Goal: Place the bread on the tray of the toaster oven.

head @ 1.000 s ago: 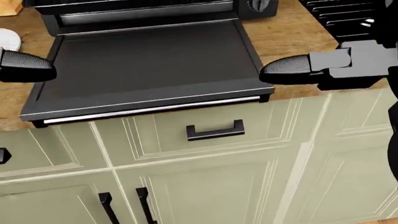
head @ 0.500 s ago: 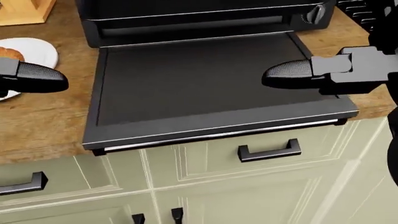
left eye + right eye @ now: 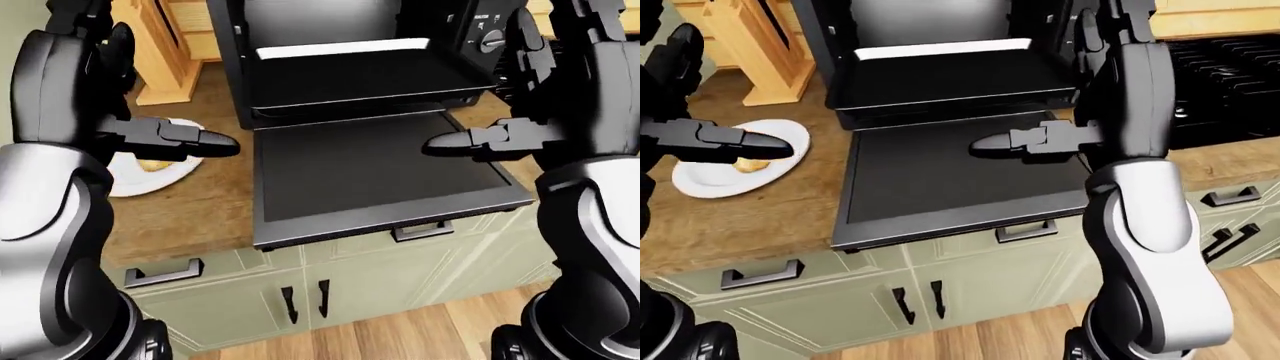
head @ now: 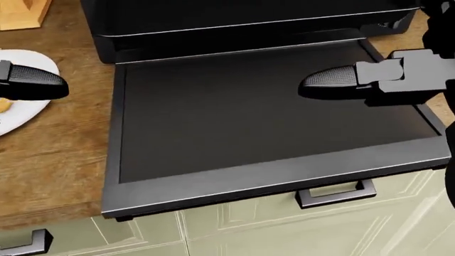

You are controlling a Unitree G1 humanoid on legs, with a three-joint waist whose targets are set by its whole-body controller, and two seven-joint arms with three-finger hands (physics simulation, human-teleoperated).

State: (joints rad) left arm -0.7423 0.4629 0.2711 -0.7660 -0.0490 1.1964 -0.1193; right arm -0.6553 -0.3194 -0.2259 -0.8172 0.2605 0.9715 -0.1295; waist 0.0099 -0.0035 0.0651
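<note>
1. The black toaster oven's flat dark door [image 4: 270, 117] lies open and level over the wooden counter [image 4: 57, 160]; its surface is bare, so I can pass above it.
2. My right hand [image 4: 334, 82] hovers over the door's right part, fingers out, holding nothing.
3. The dark pulled-out oven tray [image 3: 360, 82] sits just above the door's hinge edge, bare on top.
4. My left hand [image 3: 750, 142] hangs over the round white plate [image 3: 700, 176], covering part of the bread [image 3: 748, 165].
5. A pale wooden block [image 3: 765, 45] stands near the plate, towards the right-eye view's top.

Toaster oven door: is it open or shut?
Open. The door lies flat over the counter edge, and the tray shows inside.
</note>
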